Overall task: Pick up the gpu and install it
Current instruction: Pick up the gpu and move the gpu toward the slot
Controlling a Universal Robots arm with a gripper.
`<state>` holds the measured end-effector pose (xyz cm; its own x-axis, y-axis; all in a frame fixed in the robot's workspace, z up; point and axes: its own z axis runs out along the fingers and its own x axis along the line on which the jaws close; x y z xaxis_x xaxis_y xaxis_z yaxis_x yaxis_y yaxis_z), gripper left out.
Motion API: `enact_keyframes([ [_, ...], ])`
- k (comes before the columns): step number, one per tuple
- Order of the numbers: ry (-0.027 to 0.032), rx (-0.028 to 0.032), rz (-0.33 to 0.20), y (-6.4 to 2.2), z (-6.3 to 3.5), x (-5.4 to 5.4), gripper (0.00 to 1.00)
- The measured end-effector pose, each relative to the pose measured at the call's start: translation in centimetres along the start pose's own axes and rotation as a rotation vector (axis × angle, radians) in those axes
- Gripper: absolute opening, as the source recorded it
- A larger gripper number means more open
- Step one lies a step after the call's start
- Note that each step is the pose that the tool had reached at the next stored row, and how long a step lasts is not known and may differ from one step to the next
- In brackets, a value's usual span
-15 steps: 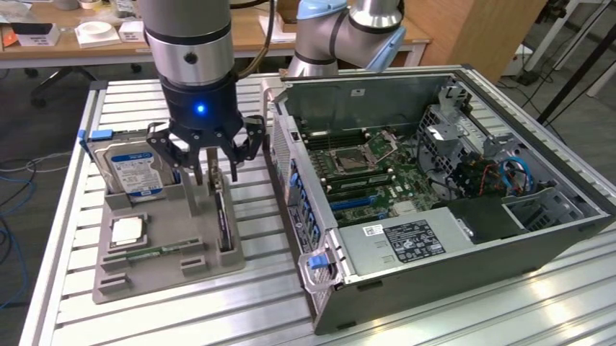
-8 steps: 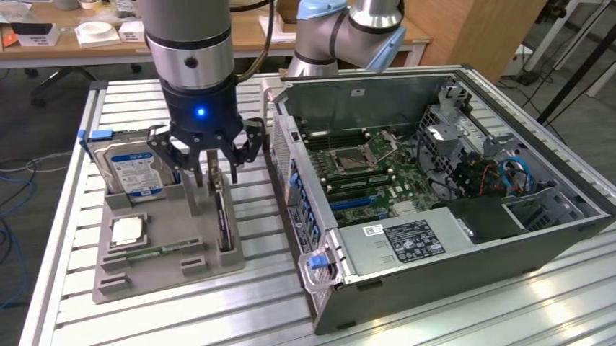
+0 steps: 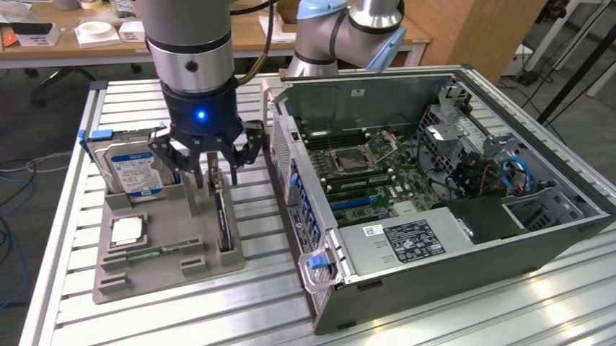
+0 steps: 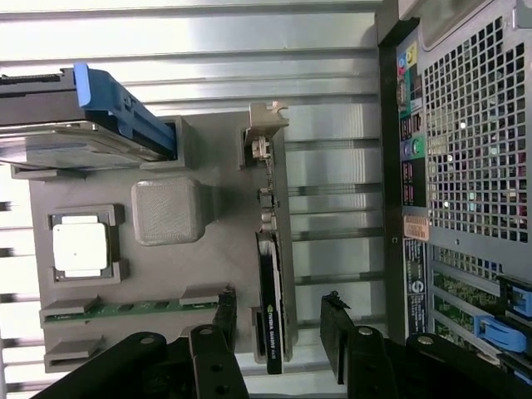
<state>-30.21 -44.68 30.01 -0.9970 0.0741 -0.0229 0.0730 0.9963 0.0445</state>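
Black gripper (image 4: 278, 303) jaws, we see, stand spread and empty, one on each side of the gpu (image 4: 268, 233) standing on edge in its grey tray (image 4: 166, 274).

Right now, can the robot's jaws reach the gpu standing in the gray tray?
Probably yes. The gripper hangs just above the gpu, jaws open with one on each side of the card's top edge, and nothing sits between them and it.
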Motion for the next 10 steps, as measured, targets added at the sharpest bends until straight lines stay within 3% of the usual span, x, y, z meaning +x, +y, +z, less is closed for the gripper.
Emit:
enact_keyframes([
  [10, 0.0001, 0.0, 0.0, -0.02, 0.45, 0.03, 0.53],
])
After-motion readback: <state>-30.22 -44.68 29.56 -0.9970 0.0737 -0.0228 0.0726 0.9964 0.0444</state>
